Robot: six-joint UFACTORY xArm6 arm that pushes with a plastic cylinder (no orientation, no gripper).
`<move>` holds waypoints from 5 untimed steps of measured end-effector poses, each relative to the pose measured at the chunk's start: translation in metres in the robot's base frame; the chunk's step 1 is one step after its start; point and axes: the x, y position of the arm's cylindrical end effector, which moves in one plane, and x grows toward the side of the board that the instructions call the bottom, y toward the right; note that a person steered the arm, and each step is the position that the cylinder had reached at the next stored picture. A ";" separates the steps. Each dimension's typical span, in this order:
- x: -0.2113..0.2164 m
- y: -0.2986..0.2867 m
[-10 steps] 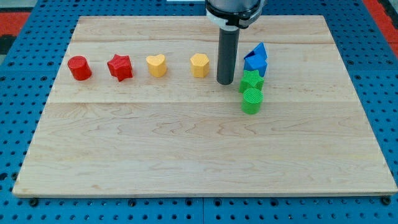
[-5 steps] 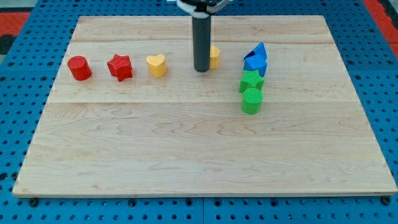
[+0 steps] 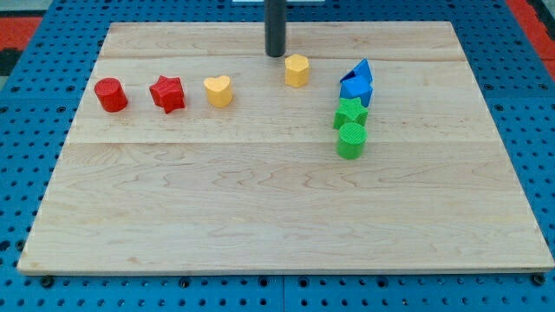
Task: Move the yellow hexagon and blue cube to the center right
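The yellow hexagon [image 3: 297, 70] sits in the upper middle of the wooden board [image 3: 286, 225]. My tip [image 3: 276, 55] is just above and to the left of it, close by, not clearly touching. The blue cube [image 3: 355, 90] lies to the hexagon's right, with a blue triangular block [image 3: 361, 70] directly behind it, touching. A green star [image 3: 350, 113] and a green cylinder [image 3: 351, 140] stand just below the blue cube in a tight column.
A yellow heart [image 3: 218, 90], a red star [image 3: 167, 94] and a red cylinder [image 3: 111, 94] stand in a row on the left. Blue pegboard surrounds the board.
My tip moved from beside the blue and green blocks leftward and toward the view's top. The yellow hexagon was pushed right and slightly up. Other blocks have not moved.
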 end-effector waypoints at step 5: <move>0.085 0.219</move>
